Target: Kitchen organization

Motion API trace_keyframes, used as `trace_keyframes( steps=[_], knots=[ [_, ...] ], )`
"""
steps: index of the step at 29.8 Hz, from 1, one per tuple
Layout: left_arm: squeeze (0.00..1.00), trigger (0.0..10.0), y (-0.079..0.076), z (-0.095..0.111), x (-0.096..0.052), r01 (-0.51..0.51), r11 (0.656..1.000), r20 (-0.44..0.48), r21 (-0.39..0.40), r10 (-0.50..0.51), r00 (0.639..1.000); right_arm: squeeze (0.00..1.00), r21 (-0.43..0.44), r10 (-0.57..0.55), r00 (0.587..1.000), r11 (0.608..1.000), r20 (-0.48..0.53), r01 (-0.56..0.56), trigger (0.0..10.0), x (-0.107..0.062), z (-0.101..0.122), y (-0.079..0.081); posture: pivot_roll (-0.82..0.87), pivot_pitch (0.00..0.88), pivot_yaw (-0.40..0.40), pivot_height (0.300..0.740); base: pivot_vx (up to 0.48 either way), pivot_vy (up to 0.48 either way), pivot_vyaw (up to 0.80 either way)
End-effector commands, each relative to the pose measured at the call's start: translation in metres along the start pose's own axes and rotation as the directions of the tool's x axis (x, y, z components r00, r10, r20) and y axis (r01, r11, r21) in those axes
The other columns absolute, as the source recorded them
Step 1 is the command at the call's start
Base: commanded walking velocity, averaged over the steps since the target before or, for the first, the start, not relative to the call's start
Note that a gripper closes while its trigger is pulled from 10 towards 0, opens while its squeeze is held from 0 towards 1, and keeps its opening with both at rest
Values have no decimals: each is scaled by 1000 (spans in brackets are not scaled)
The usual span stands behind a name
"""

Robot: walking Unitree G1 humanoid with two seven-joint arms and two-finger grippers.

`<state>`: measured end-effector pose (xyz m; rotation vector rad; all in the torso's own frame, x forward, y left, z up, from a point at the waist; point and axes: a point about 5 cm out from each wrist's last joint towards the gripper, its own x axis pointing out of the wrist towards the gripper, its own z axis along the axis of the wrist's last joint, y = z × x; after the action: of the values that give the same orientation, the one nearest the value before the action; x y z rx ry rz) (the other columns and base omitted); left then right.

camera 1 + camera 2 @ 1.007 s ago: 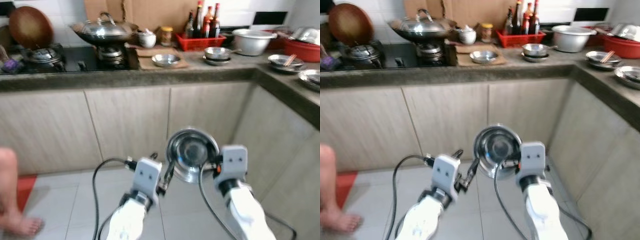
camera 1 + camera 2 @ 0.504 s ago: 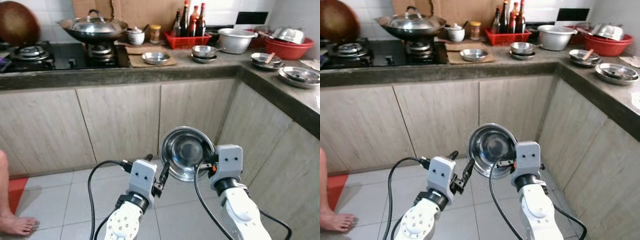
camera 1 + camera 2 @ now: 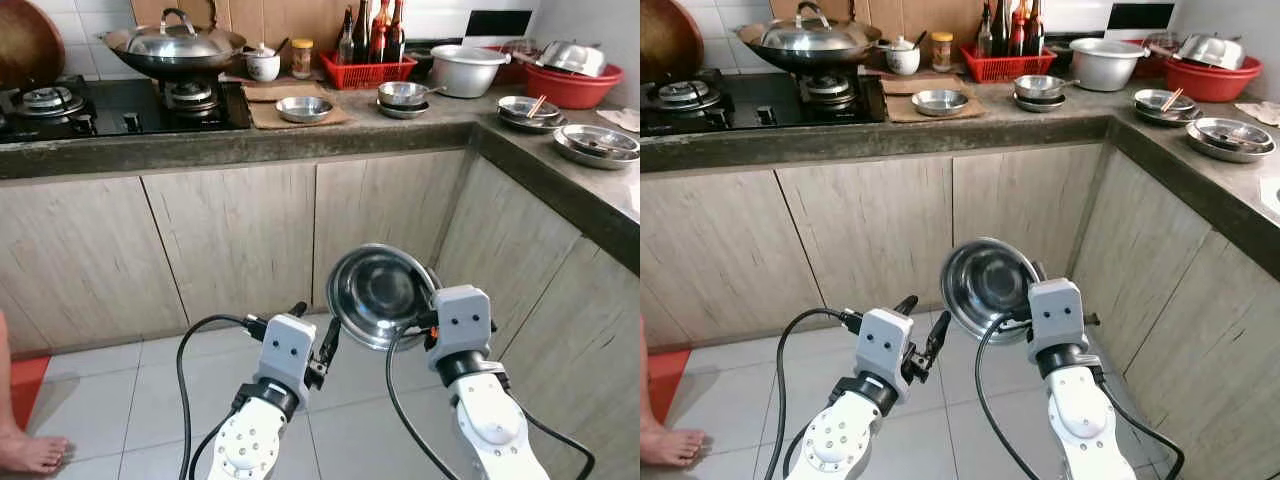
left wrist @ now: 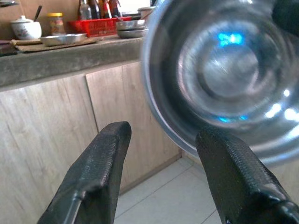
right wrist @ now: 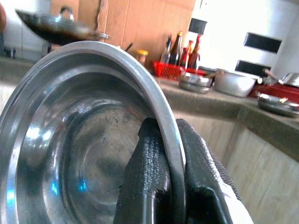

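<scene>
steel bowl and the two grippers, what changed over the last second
Little changed. The whole picture shifted and sharpened, so the camera moved; the counter itself did not. The right gripper stays shut on the rim of the steel bowl, held upright on edge before the cabinets, about as before. The left gripper stays open beside the bowl, not touching it. Nothing was taken hold of or let go.

The right gripper (image 3: 425, 322) holds a steel bowl (image 3: 380, 295) by its rim, tilted on edge in front of the cabinet doors (image 3: 235, 245). The left gripper (image 3: 312, 335) hangs just beside the bowl. Its fingers are apart and touch nothing.
</scene>
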<state>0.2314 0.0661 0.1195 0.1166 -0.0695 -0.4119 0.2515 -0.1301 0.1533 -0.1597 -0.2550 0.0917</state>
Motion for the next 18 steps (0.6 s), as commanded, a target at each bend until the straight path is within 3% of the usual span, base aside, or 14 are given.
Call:
trace_keyframes(
  steps=[1,3,5,7,12,18],
  knots=[
    [0,10000,0,3,1,2,1000,11,-4,-2,1000,0,-11,-13,998,1000,-58,12,10000,1,-5,-2,-9,0,-55,740,311,0,0],
    [0,10000,1,2,1,2,1000,8,-2,-2,1000,0,-18,-23,991,1000,-130,20,10000,0,-11,-2,-7,0,-54,740,309,0,0],
    [0,10000,1,2,1,3,1000,8,-1,-3,1000,0,94,-18,989,995,-148,32,10000,0,-13,1,-7,0,-54,740,315,0,0],
    [0,10000,1,2,1,3,1000,8,0,-3,1000,0,137,-21,988,990,-150,42,10000,-1,-12,3,-7,0,-53,740,317,0,0],
    [0,10000,1,2,1,6,1000,8,0,-6,1000,0,152,-21,990,987,-140,43,10000,-1,-10,4,-7,0,-51,740,326,0,0],
    [0,10000,2,2,2,8,1000,9,1,-8,1000,0,171,-23,988,984,-154,49,10000,0,-9,4,-8,0,-49,740,331,0,-662]
  ],
)
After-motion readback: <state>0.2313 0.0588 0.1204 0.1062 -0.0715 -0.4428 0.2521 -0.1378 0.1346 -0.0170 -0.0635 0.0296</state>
